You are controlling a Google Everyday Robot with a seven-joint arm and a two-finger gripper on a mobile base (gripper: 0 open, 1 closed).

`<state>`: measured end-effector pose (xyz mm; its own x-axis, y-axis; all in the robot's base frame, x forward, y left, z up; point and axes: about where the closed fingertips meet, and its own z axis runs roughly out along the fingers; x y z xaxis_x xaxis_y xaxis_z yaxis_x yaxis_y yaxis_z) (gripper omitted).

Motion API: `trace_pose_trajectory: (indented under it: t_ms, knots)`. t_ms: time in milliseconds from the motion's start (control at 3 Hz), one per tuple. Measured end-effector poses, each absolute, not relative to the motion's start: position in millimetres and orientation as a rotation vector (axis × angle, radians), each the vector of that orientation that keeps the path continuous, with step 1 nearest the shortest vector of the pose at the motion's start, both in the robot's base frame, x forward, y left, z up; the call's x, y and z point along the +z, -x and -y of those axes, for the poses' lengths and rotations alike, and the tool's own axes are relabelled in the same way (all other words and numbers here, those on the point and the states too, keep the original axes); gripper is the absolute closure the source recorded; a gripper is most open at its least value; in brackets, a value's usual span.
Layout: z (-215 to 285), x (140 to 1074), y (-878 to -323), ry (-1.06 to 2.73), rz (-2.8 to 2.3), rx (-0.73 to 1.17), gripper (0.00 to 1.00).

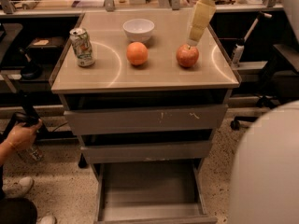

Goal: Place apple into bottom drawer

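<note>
The grey cabinet (145,120) fills the middle of the room in front of me, and its bottom drawer (149,190) is pulled well out, grey inside and with nothing in it that I can see. It looks ready to take something dropped in from above. The two shallower drawers above it sit much further in, so they do not overhang the opening. A big white curve of the robot's body (266,167) bulges in at the lower right, close beside the cabinet, which suggests the base has parked within reach of both the top and the open drawer. On the cabinet's top (159,76) the things stand well apart in a loose row, leaving room around each. The gripper (191,38) comes down at a slant from the upper right, its cream tip still well above the apple (187,56). I cannot tell whether it is open or closed. My guess is that it is lining up for a grasp from above. A white bowl (138,34) sits toward the back, a drink can (82,47) stands upright at the left, and an orange (137,53) rests between the can and the apple. The apple itself sits on the right side of the top, not yet lifted.
</note>
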<state>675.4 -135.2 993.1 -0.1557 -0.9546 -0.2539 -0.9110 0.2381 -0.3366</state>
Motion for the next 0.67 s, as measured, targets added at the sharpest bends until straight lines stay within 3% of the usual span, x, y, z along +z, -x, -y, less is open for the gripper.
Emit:
trace_pose_trajectory:
  t_ms: [333,667]
  knots:
    - [132.7,944.6,-721.6,1.710,-2.138,-0.103,0.00]
    - [130.8,942.8,-725.3,1.706,-2.131,-0.106,0.00]
